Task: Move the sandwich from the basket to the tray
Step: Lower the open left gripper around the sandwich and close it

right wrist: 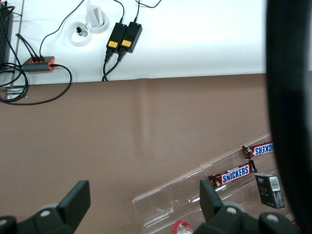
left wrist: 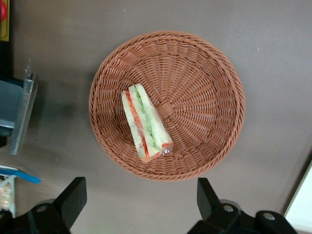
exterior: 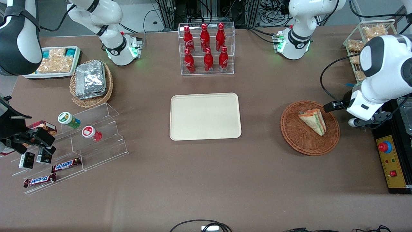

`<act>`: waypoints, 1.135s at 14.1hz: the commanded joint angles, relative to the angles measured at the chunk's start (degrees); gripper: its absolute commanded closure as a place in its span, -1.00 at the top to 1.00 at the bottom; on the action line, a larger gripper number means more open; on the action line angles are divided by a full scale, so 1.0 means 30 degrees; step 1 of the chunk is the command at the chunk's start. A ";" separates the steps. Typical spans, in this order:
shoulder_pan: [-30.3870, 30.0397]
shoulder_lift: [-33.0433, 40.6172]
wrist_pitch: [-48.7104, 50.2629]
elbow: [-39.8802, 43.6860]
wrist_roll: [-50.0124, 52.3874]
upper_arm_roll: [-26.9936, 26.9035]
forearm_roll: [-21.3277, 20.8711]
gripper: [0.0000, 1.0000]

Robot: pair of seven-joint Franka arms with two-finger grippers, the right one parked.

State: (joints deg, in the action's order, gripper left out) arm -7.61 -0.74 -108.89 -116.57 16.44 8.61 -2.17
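Note:
The sandwich (exterior: 313, 120) is a wrapped triangular wedge lying in the round reddish-brown basket (exterior: 291, 130), toward the working arm's end of the table. In the left wrist view the sandwich (left wrist: 145, 123) lies on edge in the basket (left wrist: 204, 97), off its centre. My gripper (exterior: 356, 121) hangs above the table just beside the basket's rim, at the side away from the tray. In the wrist view the gripper (left wrist: 140, 200) is open and empty, with bare table between its fingers (left wrist: 73, 196). The cream tray (exterior: 205, 116) lies empty at the table's middle; its corner shows in the wrist view (left wrist: 301, 204).
A clear rack of red bottles (exterior: 206, 48) stands farther from the camera than the tray. A black and yellow control box (exterior: 391, 162) and a wire rack of snacks (exterior: 367, 42) sit beside the working arm. Acrylic steps (exterior: 80, 141), an oval foil-packet basket (exterior: 91, 82) and a white tray (exterior: 54, 62) lie toward the parked arm's end.

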 commanded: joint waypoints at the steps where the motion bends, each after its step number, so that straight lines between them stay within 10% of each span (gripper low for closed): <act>1: 0.0106 0.0803 -0.2659 -0.2648 0.2014 -0.0059 -0.0069 1.00; 16: -0.0421 -0.2153 -1.2041 -0.7372 0.5623 -0.0206 -0.0128 1.00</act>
State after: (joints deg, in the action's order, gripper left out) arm -8.41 -5.75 -142.42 -138.32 32.03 8.14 -2.17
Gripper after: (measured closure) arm 0.000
